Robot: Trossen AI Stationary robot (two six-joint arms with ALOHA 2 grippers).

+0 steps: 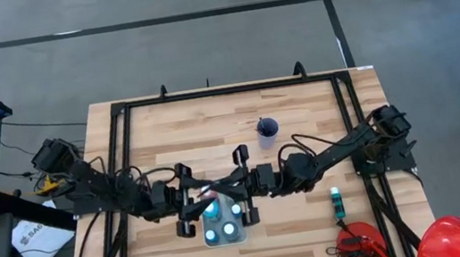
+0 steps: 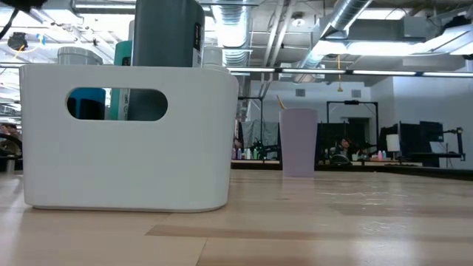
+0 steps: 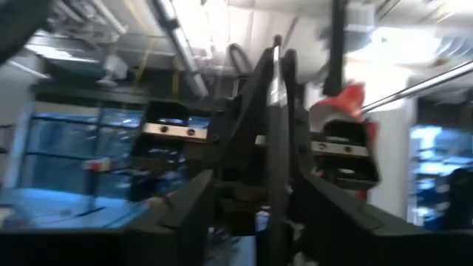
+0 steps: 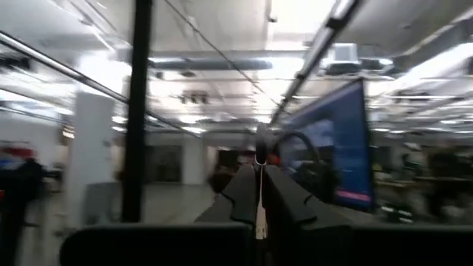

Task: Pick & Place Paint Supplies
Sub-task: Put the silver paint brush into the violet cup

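Both grippers meet in mid-air above a white bin (image 1: 224, 230) that holds several paint bottles (image 1: 229, 230). Between them is a thin brush (image 1: 213, 188). My right gripper (image 1: 236, 184) is shut on it. My left gripper (image 1: 192, 195) faces it, open, with one finger (image 3: 185, 214) on each side of the right gripper's tips. Whether the left fingers touch the brush, I cannot tell. A teal bottle (image 1: 337, 202) lies on the table at the right. In the low view the bin (image 2: 126, 148) stands on the table with a dark bottle (image 2: 166, 33) rising out of it. My right gripper pinches the brush's thin shaft (image 4: 259, 159) between its two fingers (image 3: 260, 111). The fingers come from the table's right, slanting a little upward. The brush is lifted clear, above the bin.
A purple cup (image 1: 267, 129) with a brush in it stands toward the far side of the table. A red clamp-like thing (image 1: 355, 244) and a big red rounded thing (image 1: 448, 237) sit at the near right corner. A black frame (image 1: 120, 117) borders the table.
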